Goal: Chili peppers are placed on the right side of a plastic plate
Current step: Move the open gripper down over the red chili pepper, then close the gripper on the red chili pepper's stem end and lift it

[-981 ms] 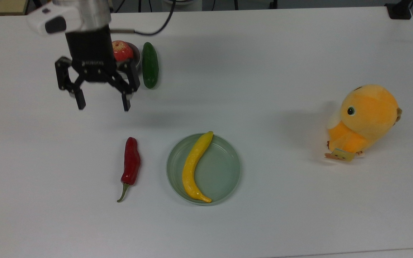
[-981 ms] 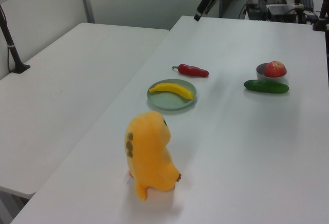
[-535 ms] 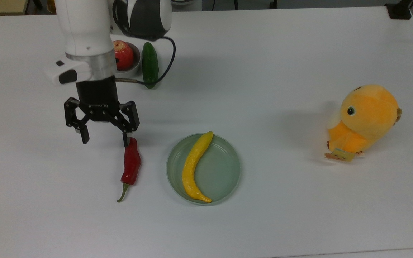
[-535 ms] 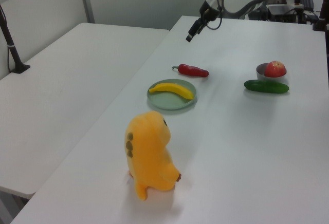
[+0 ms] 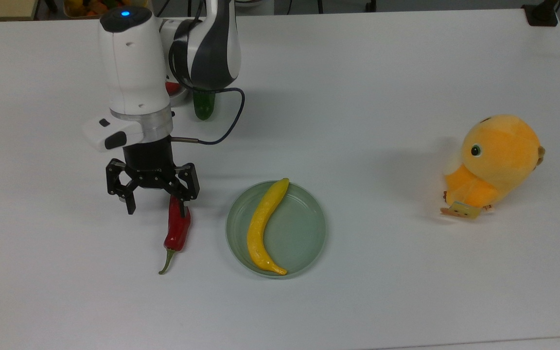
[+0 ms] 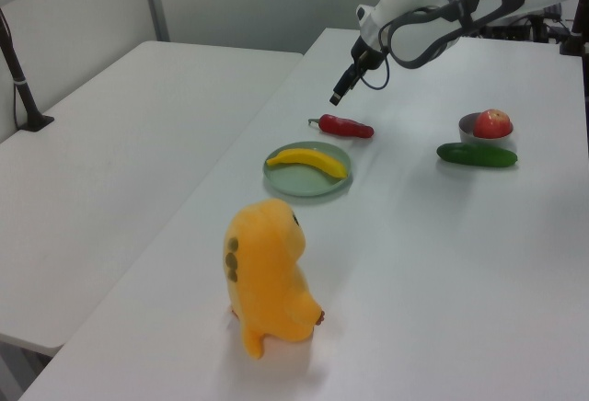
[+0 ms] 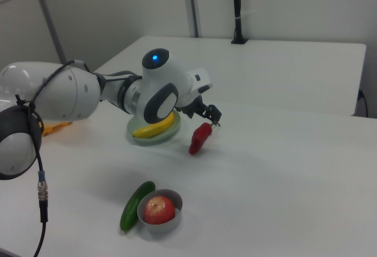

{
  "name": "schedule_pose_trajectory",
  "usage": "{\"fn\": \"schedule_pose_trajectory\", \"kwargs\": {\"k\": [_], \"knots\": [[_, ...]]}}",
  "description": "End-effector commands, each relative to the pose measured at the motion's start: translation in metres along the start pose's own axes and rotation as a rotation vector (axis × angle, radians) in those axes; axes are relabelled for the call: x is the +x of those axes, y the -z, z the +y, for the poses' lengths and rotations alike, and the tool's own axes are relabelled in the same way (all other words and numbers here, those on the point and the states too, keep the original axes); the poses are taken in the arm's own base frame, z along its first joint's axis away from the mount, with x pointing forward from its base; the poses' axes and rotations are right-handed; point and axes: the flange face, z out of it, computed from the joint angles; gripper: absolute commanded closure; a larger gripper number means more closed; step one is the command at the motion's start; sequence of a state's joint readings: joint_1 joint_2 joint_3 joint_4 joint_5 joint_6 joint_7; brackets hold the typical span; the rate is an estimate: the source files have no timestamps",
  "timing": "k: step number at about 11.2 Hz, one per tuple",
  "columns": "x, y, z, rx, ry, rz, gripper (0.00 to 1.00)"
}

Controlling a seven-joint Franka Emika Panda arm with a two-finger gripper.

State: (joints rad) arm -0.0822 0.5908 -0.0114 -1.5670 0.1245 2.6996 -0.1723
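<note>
claw: fingers apart, hanging over chili's blunt end
chili: lying on table, beside plate

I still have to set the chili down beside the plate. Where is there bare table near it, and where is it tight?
In the top view, bare table runs from the plate rightward to the plush toy, and along the near edge below both. It is tight on the top view's left of the plate, where the chili lies under the open gripper.
</note>
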Motion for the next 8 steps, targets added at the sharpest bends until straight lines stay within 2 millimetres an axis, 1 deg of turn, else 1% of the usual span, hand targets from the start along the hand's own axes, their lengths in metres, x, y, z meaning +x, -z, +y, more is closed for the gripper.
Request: {"fn": "schedule_pose_trajectory", "kwargs": {"k": [1,3,4,5,7,8], "knots": [[-0.009,-0.021,-0.009,-0.006,0.033,0.009,0.00],[-0.017,-0.035,-0.011,-0.006,0.038,-0.007,0.00],[-0.021,-0.042,-0.012,-0.014,0.060,-0.020,0.05],[-0.024,-0.046,-0.013,-0.020,0.076,-0.028,0.12],[-0.024,-0.047,-0.013,-0.020,0.078,-0.029,0.25],[-0.024,-0.047,-0.014,-0.019,0.077,-0.029,0.34]]}}
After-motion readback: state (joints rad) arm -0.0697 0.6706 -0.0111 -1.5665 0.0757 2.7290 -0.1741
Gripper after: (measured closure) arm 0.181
